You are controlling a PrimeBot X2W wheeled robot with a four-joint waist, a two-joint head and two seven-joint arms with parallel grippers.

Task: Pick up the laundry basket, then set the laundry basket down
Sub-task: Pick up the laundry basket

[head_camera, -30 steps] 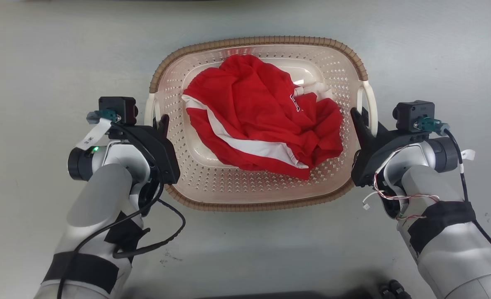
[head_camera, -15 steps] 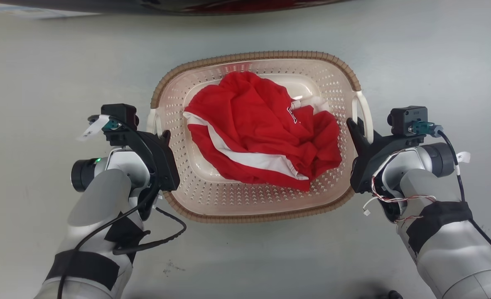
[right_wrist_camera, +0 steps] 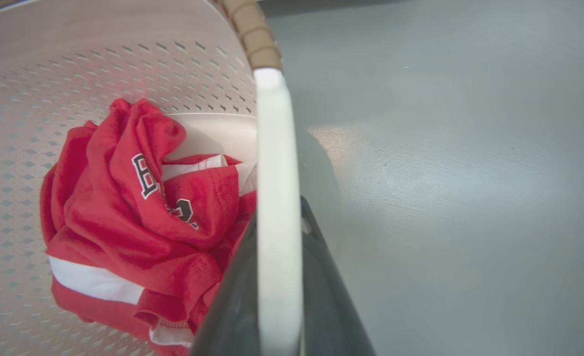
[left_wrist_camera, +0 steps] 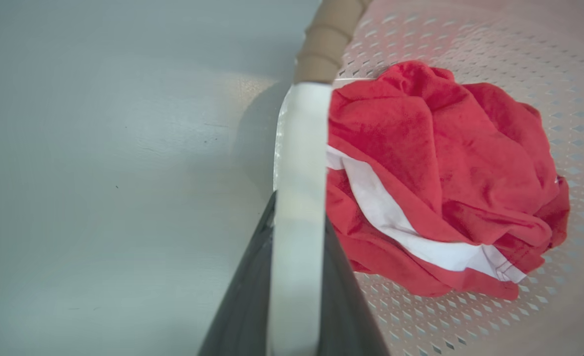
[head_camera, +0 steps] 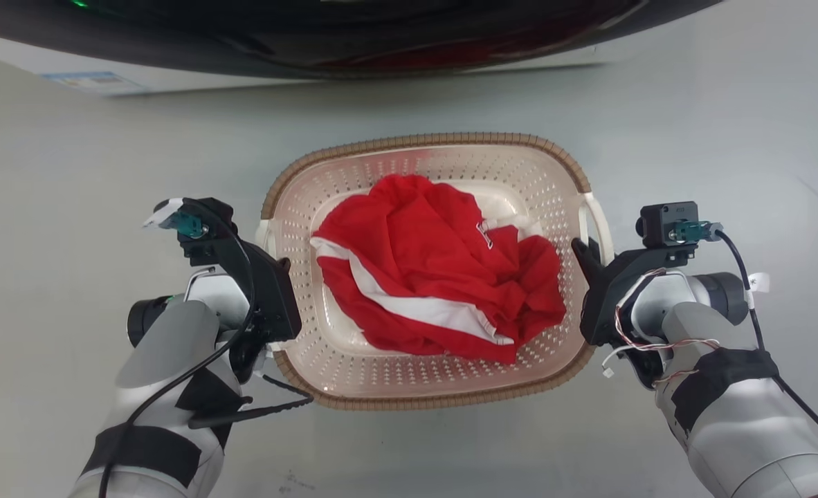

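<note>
1. left gripper (left_wrist_camera: pixel 299 212): both dark fingers (left_wrist_camera: pixel 242 306) sit one each side of the white left handle (left_wrist_camera: pixel 299 148), pinching it. no gap i can see.
2. right gripper (right_wrist_camera: pixel 278 212): same story, fingers (right_wrist_camera: pixel 331 306) clamped on the right handle (right_wrist_camera: pixel 274 148).
3. the laundry basket (head_camera: pixel 437 142) lies straight between the 2 grippers. its long axis runs left-right, w/ a handle at each short end, so each arm has its own end and neither is nearer.
4. inside, a red garment (head_camera: pixel 437 290) w/ a white stripe is bunched approx mid-basket and looks to clear the rim.
5. basket is over the grey floor (head_camera: pixel 70 173), near rim toward me, far rim toward a dark glossy front (head_camera: pixel 347 34) along the floor's far edge. can't tell if the base touches the floor.
6. my read: the next move turns on that left-right axis. both arms need to travel together and level, else one end dips and the load slides.
</note>
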